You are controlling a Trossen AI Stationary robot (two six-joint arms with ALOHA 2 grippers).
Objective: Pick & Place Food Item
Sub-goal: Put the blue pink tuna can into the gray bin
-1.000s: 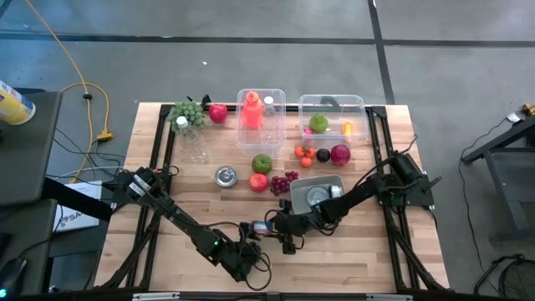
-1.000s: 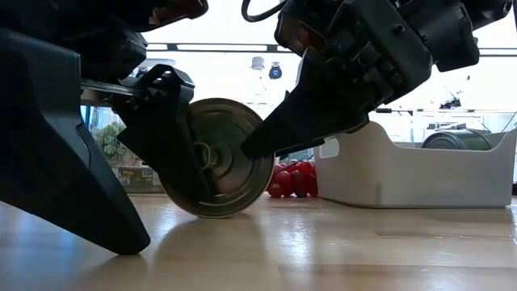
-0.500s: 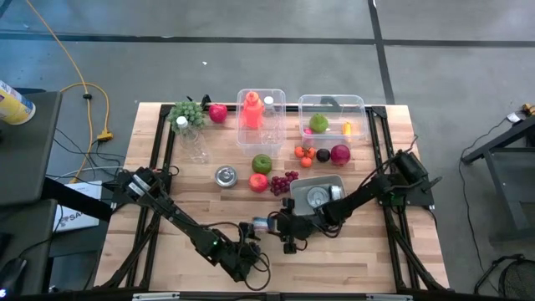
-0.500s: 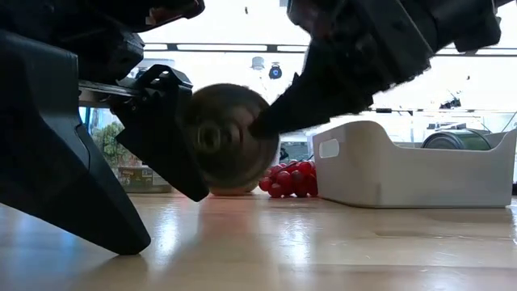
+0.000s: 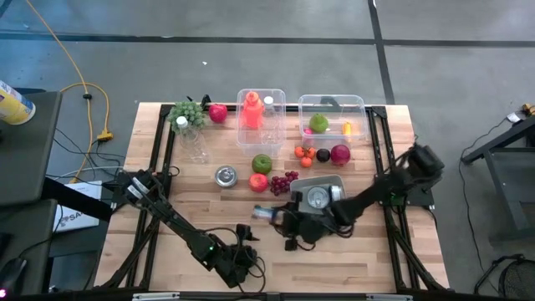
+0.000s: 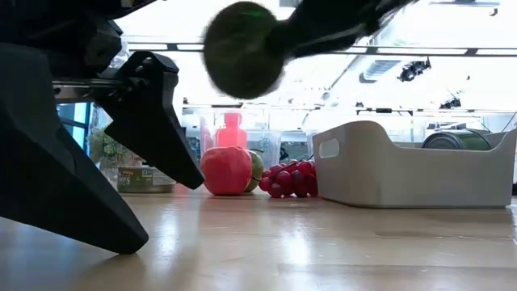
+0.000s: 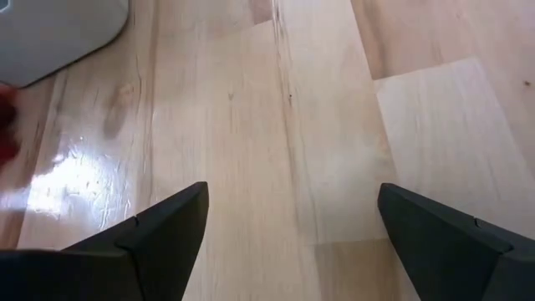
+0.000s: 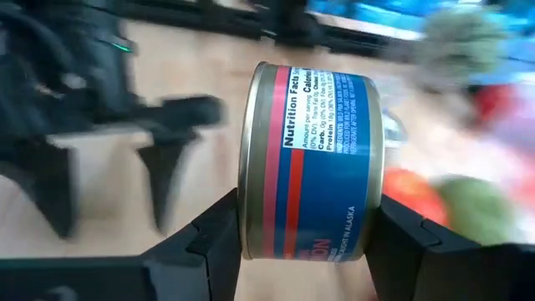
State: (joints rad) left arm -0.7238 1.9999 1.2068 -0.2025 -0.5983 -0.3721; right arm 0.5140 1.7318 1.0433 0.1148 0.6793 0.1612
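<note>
Where the pale wooden slatted table (image 5: 209, 201) ends, grey concrete floor surrounds it, with a yellow cable (image 5: 79, 79) trailing off on the left arm's side. At tabletop height the low view looks across the boards into a bright room with ceiling lights and shelving behind.

On the table sit a red apple (image 6: 225, 170), a green apple (image 5: 262, 163), a bunch of dark red grapes (image 6: 288, 179), a silver tin can (image 5: 225, 176), a clear plastic tub holding an orange-red bottle (image 5: 252, 109), a second clear tub (image 5: 332, 117), and a shallow grey plastic tray (image 6: 404, 166) with two other tins lying in it.

The right gripper (image 8: 301, 242) is clamped on the blue-and-red labelled tin can (image 8: 313, 163), its two dark fingers pressing the can's flat ends. Only the right wrist view shows the label, with its nutrition text; the low view shows the can (image 6: 242, 50) as a dark blurred disc lifted clear of the table, above the fruit. From above, the can (image 5: 262, 212) hangs just beside the grey tray's near corner.

The left gripper (image 7: 284, 226) rests low near the table's front edge, fingers spread wide over bare wood, holding nothing; its wrist view catches a corner of the grey tray.
</note>
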